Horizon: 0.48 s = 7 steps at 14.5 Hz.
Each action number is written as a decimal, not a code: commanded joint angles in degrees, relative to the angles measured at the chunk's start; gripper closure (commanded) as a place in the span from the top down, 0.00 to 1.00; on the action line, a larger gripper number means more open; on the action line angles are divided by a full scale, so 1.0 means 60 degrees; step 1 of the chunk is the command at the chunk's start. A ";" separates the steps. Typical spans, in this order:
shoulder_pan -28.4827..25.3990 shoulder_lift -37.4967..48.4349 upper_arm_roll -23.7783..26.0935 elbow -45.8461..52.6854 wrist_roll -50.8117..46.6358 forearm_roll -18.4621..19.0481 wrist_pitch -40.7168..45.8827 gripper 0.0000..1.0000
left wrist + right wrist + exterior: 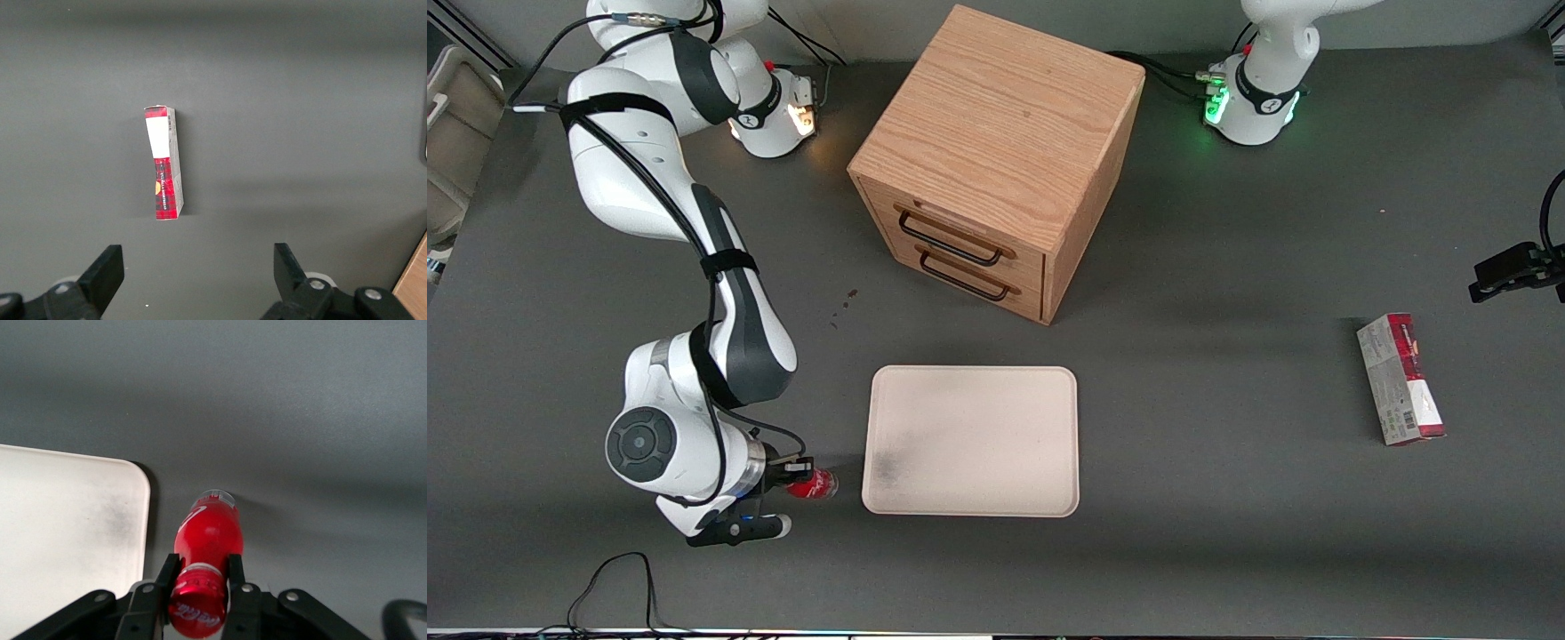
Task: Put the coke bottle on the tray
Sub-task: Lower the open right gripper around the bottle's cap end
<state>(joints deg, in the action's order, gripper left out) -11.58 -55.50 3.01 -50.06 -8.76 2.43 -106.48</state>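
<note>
The end effector (198, 587) is closed around the neck of the coke bottle (207, 543), one finger on each side just below the red cap. In the front view the coke bottle (811, 484) sits low by the worktop, just beside the tray (971, 440) at its corner nearer the front camera, toward the working arm's end. A narrow strip of bare worktop (1183, 551) separates the bottle from the tray's rounded rim; the bottle does not touch it. The tray's flat surface is bare, with a grey smudge near that same corner. A wooden drawer cabinet (996, 160) stands farther from the camera than the tray, well apart. A red-and-grey carton (1400, 380) lies toward the parked arm's end of the dark grey worktop.
</note>
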 commanded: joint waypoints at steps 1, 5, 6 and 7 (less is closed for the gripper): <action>-0.0047 0.0050 0.0041 0.0023 -0.0063 0.0152 0.0285 0.00; -0.0062 0.0123 0.0055 0.0082 -0.0063 0.0152 0.0709 0.00; -0.0062 0.0254 0.0055 0.0140 -0.0063 0.0152 0.0942 0.00; -0.0062 0.0444 0.0055 0.0141 -0.0063 0.0152 0.1119 0.00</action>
<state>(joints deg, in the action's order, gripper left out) -11.62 -54.93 3.13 -49.38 -8.76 2.49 -102.73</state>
